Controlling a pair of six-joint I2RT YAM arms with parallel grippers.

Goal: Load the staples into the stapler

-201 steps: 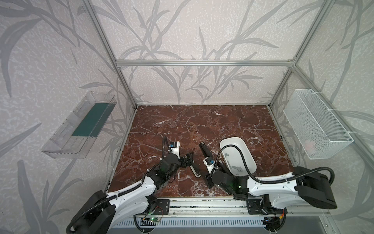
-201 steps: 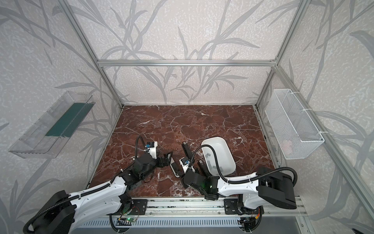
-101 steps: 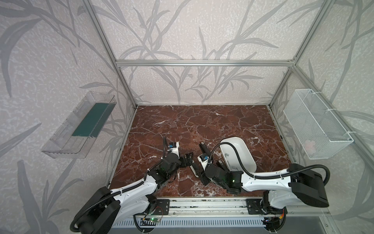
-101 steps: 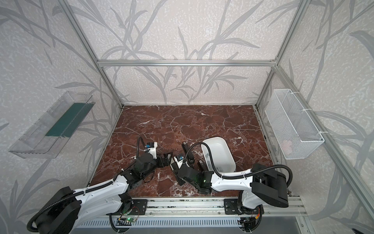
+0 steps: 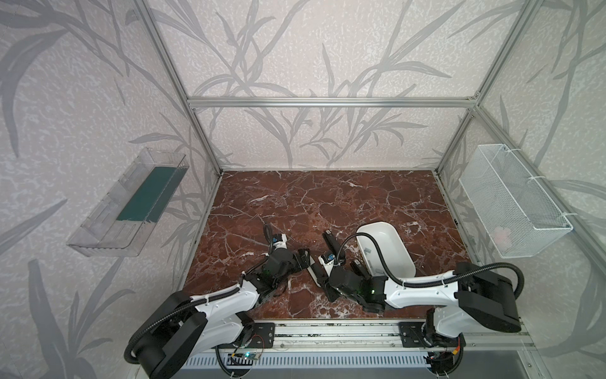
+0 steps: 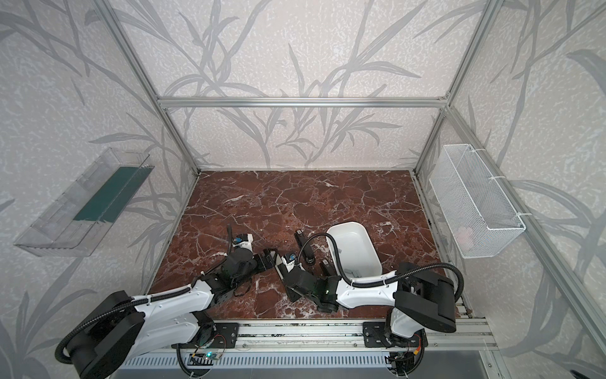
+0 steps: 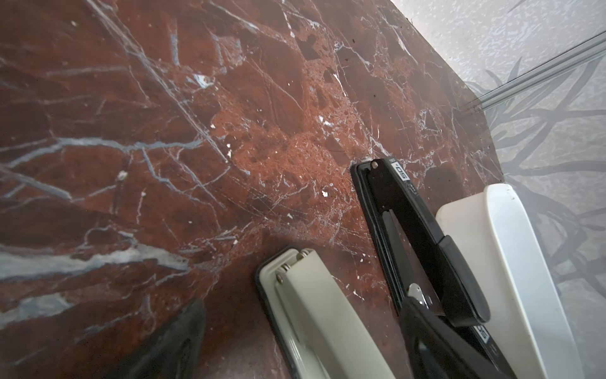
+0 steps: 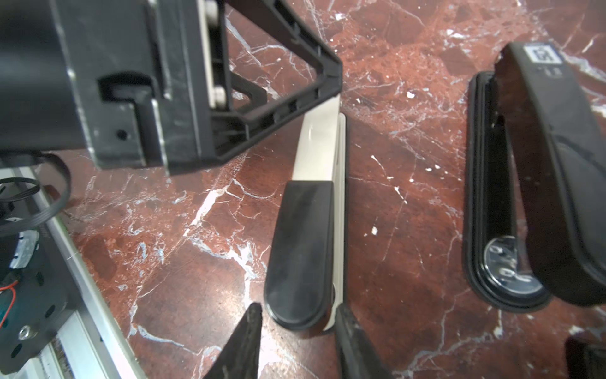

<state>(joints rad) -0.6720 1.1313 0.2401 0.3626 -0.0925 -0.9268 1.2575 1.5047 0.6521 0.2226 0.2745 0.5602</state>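
My right tool (image 8: pixel 298 308) sits low at the black-capped nose of the pale stapler (image 8: pixel 311 229), with one finger (image 8: pixel 249 341) on each side of it. The jaws are narrowed to about the width of that nose. One finger seems to lie against it and the other just beside it, and I cannot tell whether I have a real pinch on it.

My left tool (image 5: pixel 305 259) is at the opposite, hinge end of the same stapler. Its jaws are spread wide and hold nothing. In the left wrist view that end shows between my two fingers, with bare worktop (image 5: pixel 295 203) between the stapler and one of them.

The stapler lies flat and closed on the red marble worktop, between my two tools in both top views. A black stapler (image 5: pixel 332 244) lies just beside it, on the side toward the white tray (image 5: pixel 395 242). The staples (image 5: pixel 368 250) lie in that tray as small grey strips on its floor, apart from both tools.
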